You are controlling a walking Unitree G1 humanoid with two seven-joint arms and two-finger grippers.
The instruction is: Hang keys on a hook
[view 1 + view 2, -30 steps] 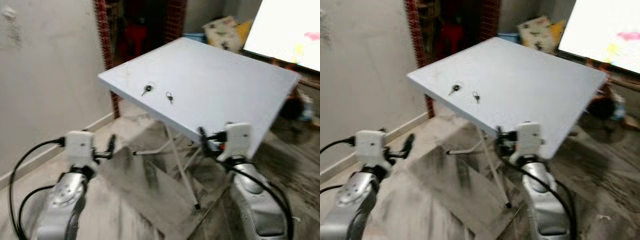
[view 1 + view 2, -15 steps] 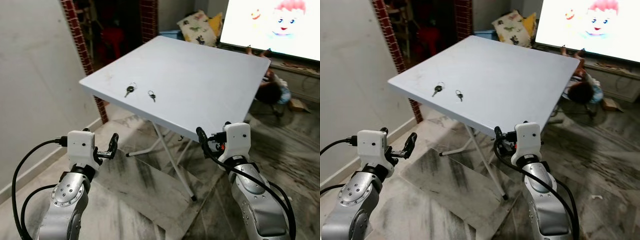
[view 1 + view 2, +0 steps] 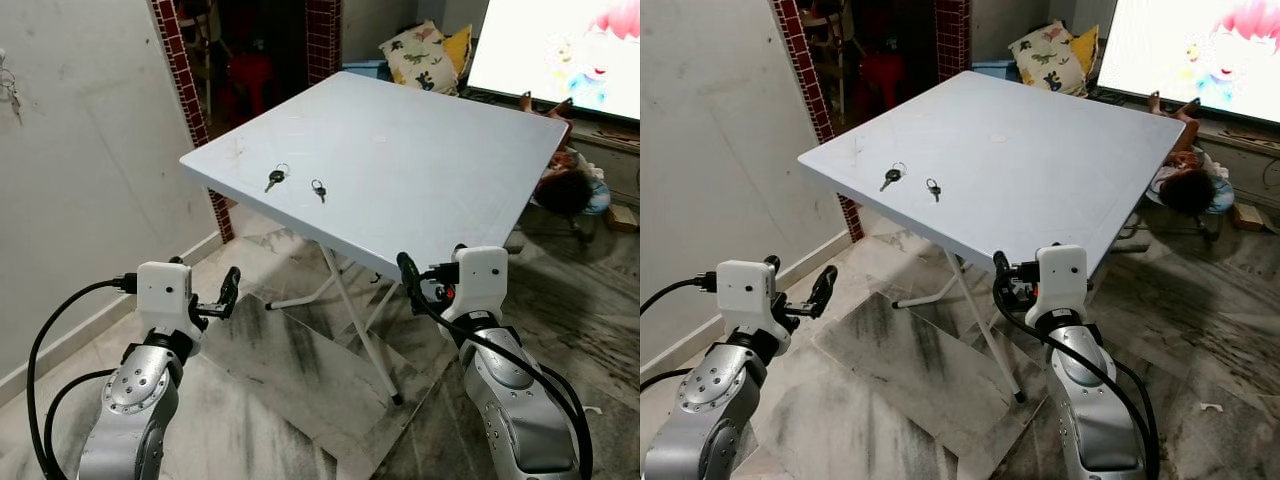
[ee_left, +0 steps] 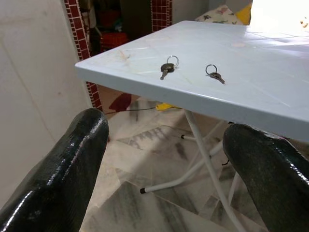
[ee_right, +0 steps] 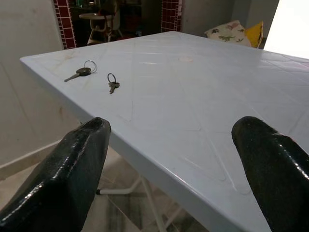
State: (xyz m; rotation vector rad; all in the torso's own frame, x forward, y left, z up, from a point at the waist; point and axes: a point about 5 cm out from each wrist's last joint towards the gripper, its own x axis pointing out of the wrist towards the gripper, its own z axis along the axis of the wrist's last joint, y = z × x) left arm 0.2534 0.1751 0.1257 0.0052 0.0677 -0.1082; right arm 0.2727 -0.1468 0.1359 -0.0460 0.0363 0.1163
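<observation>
**On the counter, two keys wait out of my reach**

Near the counter's left corner lie the two keys, apart from each other: the larger key with its wide ring, and the smaller key just to its right. Both lie flat on the pale top, close to the edge.

My left tool is released, fingers spread, held in front of that corner and above the counter's level. My right tool is also spread wide, hovering at the near edge, well apart from the keys.

Risks, as I judge them: flat keys on a smooth top may skid off the nearby edge if I nudge rather than pinch. The thin rings give little to grip. I cannot make out a hook clearly, so carrying blind could waste the grasp.
</observation>
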